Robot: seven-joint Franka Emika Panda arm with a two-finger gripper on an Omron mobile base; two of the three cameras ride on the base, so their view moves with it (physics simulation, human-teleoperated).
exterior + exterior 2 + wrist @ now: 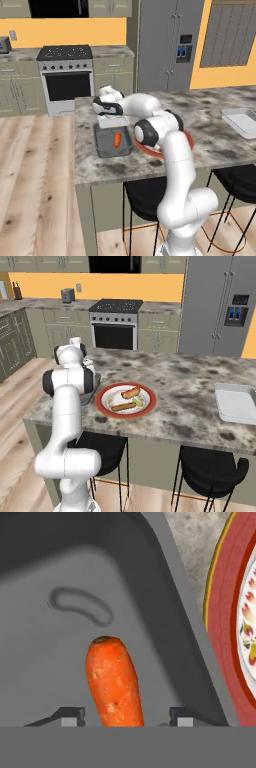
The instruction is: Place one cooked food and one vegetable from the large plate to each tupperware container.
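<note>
Carrot (114, 682) release is the step in hand, as I judge it: the vegetable lies between the two fingertips of the end effector (123, 716), over the floor of the dark grey tub (45, 657), and both fingertips stand clear of its sides with a gap showing, so the end effector is apart and not clamped on it. From the left base view the carrot (117, 139) sits inside the dark tub (106, 148), just beside the large plate (106, 392) on the tabletop (190, 381). Lift straight up along the fingers so you don't nudge the carrot against the tub wall. On the plate remain a sausage (130, 392), another browned piece and a green vegetable. The pale tub (237, 404) sits well apart, far along the tabletop, so plan a long reach or a drive.
</note>
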